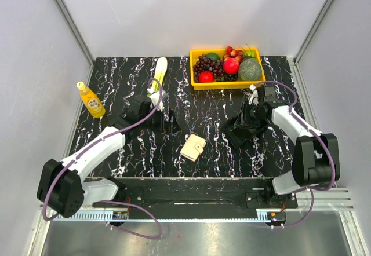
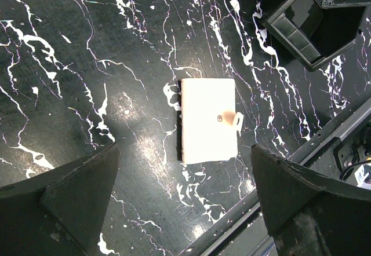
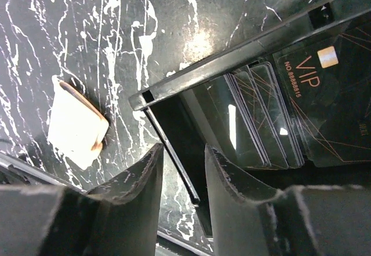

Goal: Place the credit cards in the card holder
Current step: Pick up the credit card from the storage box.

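Credit cards point(image 3: 261, 117), thin, stiff and slick, are lying right of centre, so you're needing edge pinches; left gripper point(image 2: 185, 149) gaping, right gripper point(image 3: 184, 152) half-closed, its grip unclear.

Prob. robot lab cell: white panel walls point(image 1: 174, 13), alu frame point(image 1: 69, 19), two bolted arms point(image 1: 95, 149).

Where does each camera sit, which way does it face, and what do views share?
Top external: above and behind, looking down on the table; left arm, right arm show.
Left wrist: faces down on the closed card holder; left gripper open.
Right wrist: faces down on cards in a black tray; right gripper narrowly parted.
Shared: all show the card holder.
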`<move>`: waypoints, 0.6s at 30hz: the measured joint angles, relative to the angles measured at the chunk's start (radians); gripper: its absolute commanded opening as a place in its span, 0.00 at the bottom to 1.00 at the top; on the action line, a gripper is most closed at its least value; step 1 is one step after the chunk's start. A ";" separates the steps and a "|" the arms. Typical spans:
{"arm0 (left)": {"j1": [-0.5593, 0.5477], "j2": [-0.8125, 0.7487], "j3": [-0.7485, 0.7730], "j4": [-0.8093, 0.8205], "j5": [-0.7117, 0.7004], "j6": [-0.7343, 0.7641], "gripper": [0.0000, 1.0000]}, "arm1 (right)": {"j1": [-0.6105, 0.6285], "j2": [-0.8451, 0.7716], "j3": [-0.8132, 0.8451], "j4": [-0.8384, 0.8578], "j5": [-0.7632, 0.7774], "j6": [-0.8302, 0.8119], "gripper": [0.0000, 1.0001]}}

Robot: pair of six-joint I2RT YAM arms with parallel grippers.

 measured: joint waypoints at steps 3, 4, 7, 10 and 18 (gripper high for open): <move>-0.001 0.007 0.000 0.003 0.006 0.000 0.99 | 0.000 0.002 -0.005 -0.006 0.028 0.013 0.53; -0.001 0.007 0.000 0.003 0.007 0.000 0.99 | 0.000 0.006 -0.005 -0.008 0.040 0.014 0.53; -0.001 0.007 0.000 0.003 0.010 0.000 0.99 | 0.000 0.047 -0.003 -0.007 0.082 0.017 0.53; -0.001 0.007 0.000 0.003 0.011 0.000 0.99 | 0.000 0.100 -0.003 -0.001 0.095 0.017 0.53; -0.003 0.008 0.000 0.004 0.014 0.000 0.99 | 0.000 0.121 -0.005 0.016 0.087 0.014 0.42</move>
